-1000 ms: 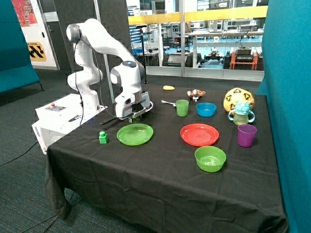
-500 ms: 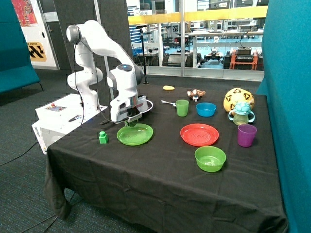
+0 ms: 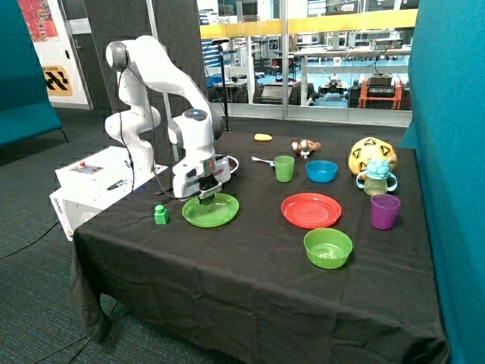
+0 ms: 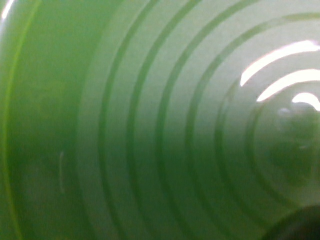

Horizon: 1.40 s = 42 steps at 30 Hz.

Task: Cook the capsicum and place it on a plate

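My gripper (image 3: 206,197) is low over the back part of the lime-green plate (image 3: 220,215), which lies near the table's front left. A small dark green lump, the capsicum (image 3: 208,199), sits between the fingertips, just above or touching the plate; I cannot tell which. The gripper looks shut on it. The wrist view is filled by the plate's ringed green surface (image 4: 150,125), very close, with a dark rounded shape at one corner (image 4: 297,225).
A pan (image 3: 229,162) stands just behind the gripper. A bright green block (image 3: 161,214) is beside the plate. Further along are a red plate (image 3: 311,210), green bowl (image 3: 327,247), green cup (image 3: 284,167), blue bowl (image 3: 321,171) and purple cup (image 3: 384,211).
The gripper has moved from over the pan forward and down onto the lime-green plate, with the small dark green capsicum travelling with it.
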Available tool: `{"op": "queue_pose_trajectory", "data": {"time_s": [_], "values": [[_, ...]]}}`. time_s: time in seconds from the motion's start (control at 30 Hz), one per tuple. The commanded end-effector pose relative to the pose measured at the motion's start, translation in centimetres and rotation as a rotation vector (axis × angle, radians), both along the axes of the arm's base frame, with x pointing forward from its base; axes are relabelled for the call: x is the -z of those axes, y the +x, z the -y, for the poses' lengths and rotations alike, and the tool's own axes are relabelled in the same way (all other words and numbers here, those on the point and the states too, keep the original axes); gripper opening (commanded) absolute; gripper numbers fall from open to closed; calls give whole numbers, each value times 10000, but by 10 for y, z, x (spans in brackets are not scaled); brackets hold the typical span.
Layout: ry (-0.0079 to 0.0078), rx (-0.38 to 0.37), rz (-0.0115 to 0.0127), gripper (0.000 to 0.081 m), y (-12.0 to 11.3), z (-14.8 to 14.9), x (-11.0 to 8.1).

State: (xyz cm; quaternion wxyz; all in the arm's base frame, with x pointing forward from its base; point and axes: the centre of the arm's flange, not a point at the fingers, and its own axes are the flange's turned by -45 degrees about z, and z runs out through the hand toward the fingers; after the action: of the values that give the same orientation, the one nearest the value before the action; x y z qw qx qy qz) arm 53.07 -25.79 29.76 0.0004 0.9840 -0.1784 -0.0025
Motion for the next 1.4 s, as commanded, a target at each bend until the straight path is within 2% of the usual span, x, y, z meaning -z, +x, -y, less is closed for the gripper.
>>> {"op": "queue_pose_trajectory", "data": {"time_s": [0.0,0.17,0.73,0.9,1.17,1.37], "values": [[0,-206,50,570,0,-6,12],[0,-292,50,624,1,-6,13],[0,-326,50,725,1,1,14],[1,-400,50,801,1,-2,15],[0,-123,50,808,1,-18,14],[0,-189,50,808,4,-27,11]]}}
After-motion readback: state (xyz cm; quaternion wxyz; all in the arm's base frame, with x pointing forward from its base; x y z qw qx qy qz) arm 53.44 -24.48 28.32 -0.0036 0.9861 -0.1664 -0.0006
